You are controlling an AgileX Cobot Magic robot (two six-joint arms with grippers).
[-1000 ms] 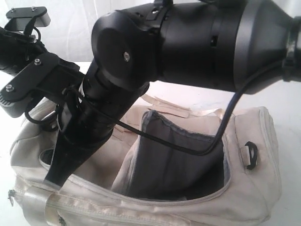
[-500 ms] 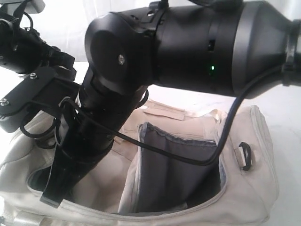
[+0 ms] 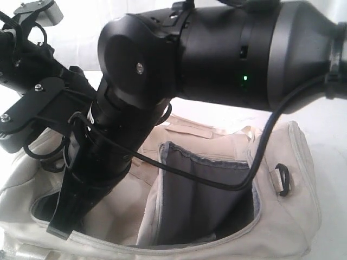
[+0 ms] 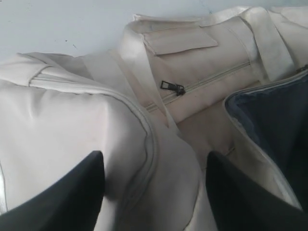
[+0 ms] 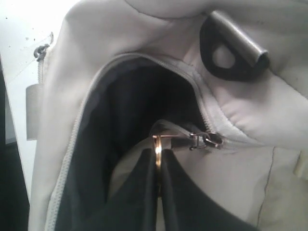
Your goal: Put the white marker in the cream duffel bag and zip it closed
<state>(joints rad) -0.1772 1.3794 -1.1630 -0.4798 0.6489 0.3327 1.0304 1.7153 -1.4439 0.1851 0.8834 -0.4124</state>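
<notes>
The cream duffel bag [image 3: 293, 179] lies open and shows its dark grey lining [image 3: 200, 200]. My right gripper [image 5: 158, 153] is shut on the metal ring of the main zipper pull [image 5: 157, 143], next to the slider [image 5: 208, 139]. In the exterior view that arm reaches down across the bag to its near left edge [image 3: 60, 225]. My left gripper [image 4: 155, 156] hangs open just above the bag's cream top panel [image 4: 72, 120], with nothing between its fingers. The white marker is out of view.
A black cable [image 3: 206, 179] from the right arm crosses the bag's mouth. A side pocket zipper pull [image 4: 172, 87] and black plastic loops [image 3: 283, 180] [image 5: 226, 57] sit on the bag. The white table [image 4: 57, 24] lies beyond it.
The left jaws have spread further open and the left arm has shifted a little at the upper left. The right arm and the bag's near edge moved down, then held still.
</notes>
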